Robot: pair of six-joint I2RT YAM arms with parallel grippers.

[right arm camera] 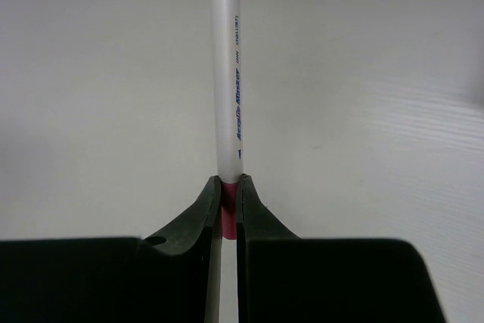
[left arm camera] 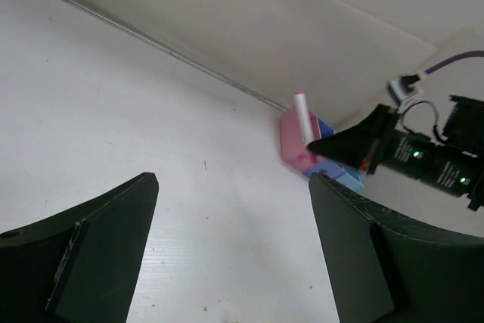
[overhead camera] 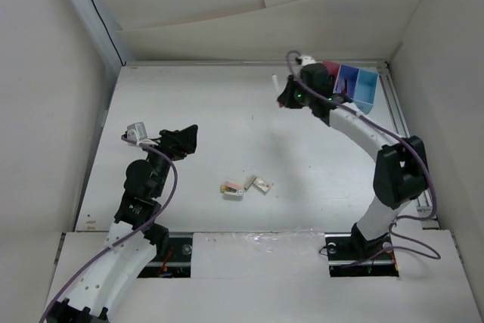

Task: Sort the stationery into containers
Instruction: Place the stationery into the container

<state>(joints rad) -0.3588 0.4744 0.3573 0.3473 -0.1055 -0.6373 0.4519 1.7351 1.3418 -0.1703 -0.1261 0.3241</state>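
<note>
My right gripper (overhead camera: pixel 286 97) is shut on a white pen (overhead camera: pixel 274 81) with pink ends and holds it in the air, just left of the containers. In the right wrist view the pen (right arm camera: pixel 227 88) stands straight out from the gripper (right arm camera: pixel 229 194), clamped by its pink end. The pink bin (overhead camera: pixel 330 67), blue bin (overhead camera: pixel 348 79) and light blue bin (overhead camera: pixel 367 90) sit in a row at the back right, partly hidden by the right arm. Small beige eraser blocks (overhead camera: pixel 232 189) (overhead camera: pixel 261 184) lie mid-table. My left gripper (overhead camera: pixel 185 140) is open and empty (left arm camera: pixel 231 251), left of centre.
White walls enclose the table on the back, left and right. In the left wrist view the pen (left arm camera: pixel 302 115) and the pink bin (left arm camera: pixel 293 145) show far ahead beside the right gripper (left arm camera: pixel 355 141).
</note>
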